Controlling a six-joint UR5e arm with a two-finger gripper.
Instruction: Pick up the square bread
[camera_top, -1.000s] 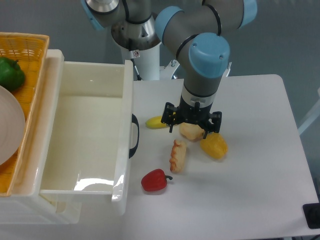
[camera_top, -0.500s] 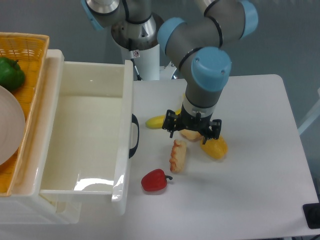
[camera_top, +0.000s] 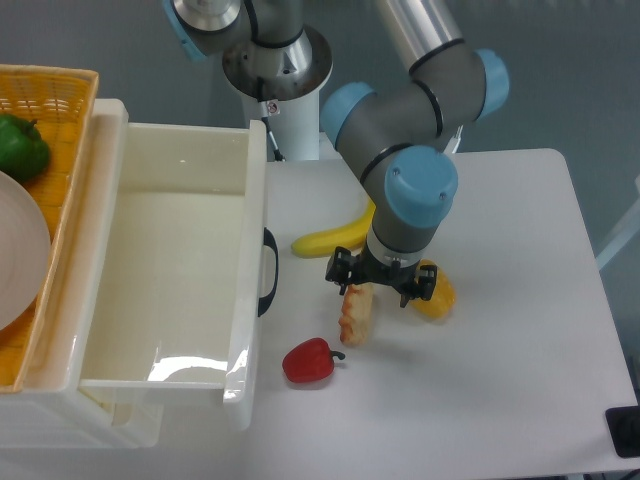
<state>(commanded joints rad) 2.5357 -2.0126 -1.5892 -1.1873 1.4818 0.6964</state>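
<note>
The square bread (camera_top: 356, 315) lies on the white worktop (camera_top: 500, 380), between the red pepper (camera_top: 309, 361) and the yellow pepper (camera_top: 436, 293). The gripper (camera_top: 376, 288) hangs over its upper end, jaws spread, one finger either side of that end, not visibly gripping it.

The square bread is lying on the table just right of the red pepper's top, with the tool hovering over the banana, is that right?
Not quite. In the camera view the tool hovers over the upper end of the square bread, not the banana. The bread does lie on the table up-right of the red pepper.
</note>
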